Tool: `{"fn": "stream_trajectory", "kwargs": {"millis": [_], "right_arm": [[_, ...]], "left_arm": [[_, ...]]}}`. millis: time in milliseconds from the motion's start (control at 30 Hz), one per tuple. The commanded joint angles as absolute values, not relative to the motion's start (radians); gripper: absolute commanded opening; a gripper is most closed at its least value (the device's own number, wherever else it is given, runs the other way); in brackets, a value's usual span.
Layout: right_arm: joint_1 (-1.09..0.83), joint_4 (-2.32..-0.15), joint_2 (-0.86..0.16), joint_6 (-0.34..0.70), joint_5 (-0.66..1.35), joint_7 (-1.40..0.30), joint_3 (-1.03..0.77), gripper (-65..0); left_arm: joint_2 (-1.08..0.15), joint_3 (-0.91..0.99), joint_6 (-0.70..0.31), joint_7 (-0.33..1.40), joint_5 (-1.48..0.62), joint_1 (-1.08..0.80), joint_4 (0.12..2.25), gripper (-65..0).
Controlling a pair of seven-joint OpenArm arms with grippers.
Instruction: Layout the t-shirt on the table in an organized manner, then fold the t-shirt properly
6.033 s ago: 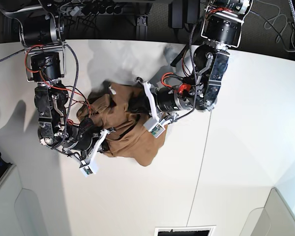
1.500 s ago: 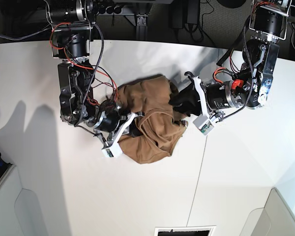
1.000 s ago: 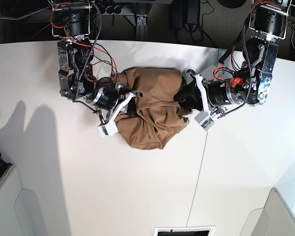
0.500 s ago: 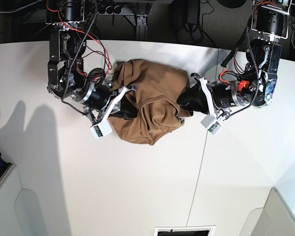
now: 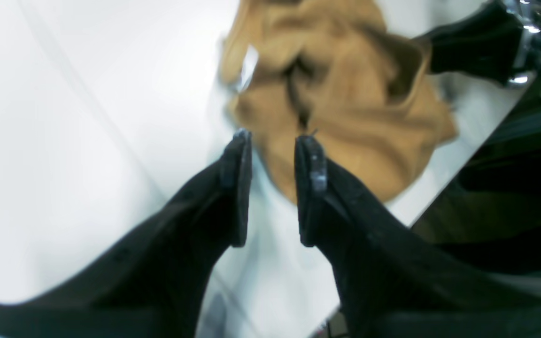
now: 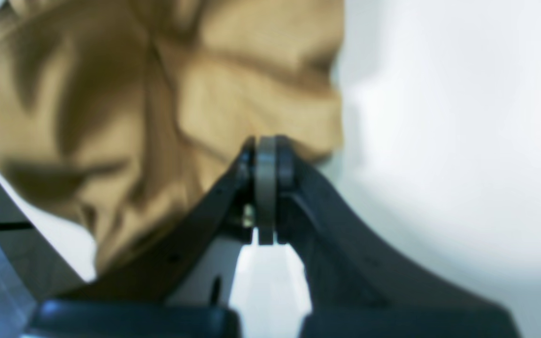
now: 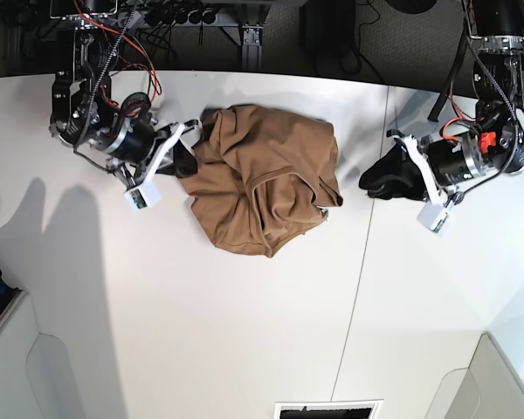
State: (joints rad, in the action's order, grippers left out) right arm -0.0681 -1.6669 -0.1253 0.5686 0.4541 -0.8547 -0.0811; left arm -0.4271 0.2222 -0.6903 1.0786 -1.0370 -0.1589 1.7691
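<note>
Shirt lies in a crumpled heap on the white tabletop, a little toward the far edge and between my two arms, so I judge the laying-out step is not finished and no folding can begin. My right claw has its jaws pressed together, and in the wrist view nothing sits between them; its tip is just at the edge of the cloth, and I cannot tell if it touches. In the base view this right claw is at the left side of the heap. My left claw has its jaws apart with nothing between them, and it points at the heap from a short way off; in the base view this left claw stands clear of the cloth. To do this step well, I think each claw should take one single layer at an outer edge, a hem corner or a sleeve, and not a thick bunch. Then both should pull apart slowly and low over the tabletop, so the wrinkles open.
</note>
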Motion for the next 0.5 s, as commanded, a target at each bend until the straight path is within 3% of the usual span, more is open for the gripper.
{"fn": "stream_trajectory", "kwargs": {"millis": [0,467], "right_arm": [[-0.068,-1.689,-0.133,0.572,0.487,-0.836,-0.091,-65.0],[-0.251,-1.702,-0.136,0.572,0.517,-0.861,-0.136,-65.0]], "left_arm": [[-0.441,0.247,-0.698,1.059,-1.074,-0.167,1.802,-48.7],[-0.441,0.316,-0.698,1.059,-1.089,-0.474,2.051,-48.7]]}}
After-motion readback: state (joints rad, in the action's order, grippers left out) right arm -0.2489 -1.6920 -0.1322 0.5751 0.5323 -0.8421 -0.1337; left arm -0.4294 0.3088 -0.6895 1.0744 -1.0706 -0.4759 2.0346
